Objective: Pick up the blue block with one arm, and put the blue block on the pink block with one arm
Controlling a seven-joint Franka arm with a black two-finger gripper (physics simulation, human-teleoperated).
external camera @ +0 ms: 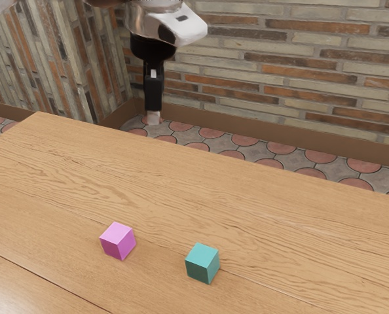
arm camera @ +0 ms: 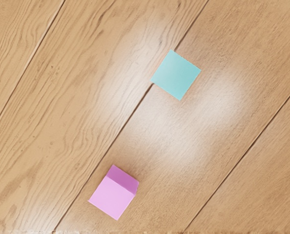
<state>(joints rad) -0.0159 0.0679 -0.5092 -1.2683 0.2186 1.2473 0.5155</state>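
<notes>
The blue block (external camera: pixel 202 262), a teal-blue cube, rests on the wooden table near its front edge. A pink block (external camera: pixel 118 240) sits a short way from it, toward the exterior view's left, with a gap between the two. My gripper (external camera: pixel 154 116) hangs high above the table's far side, well away from both cubes and holding nothing. From the hand camera I look straight down on the blue block (arm camera: pixel 176 74) and the pink block (arm camera: pixel 113 193), both lying apart on the boards.
The wooden table (external camera: pixel 247 196) stretches wide around both cubes. Behind it are a brick wall (external camera: pixel 299 59) and a tiled floor.
</notes>
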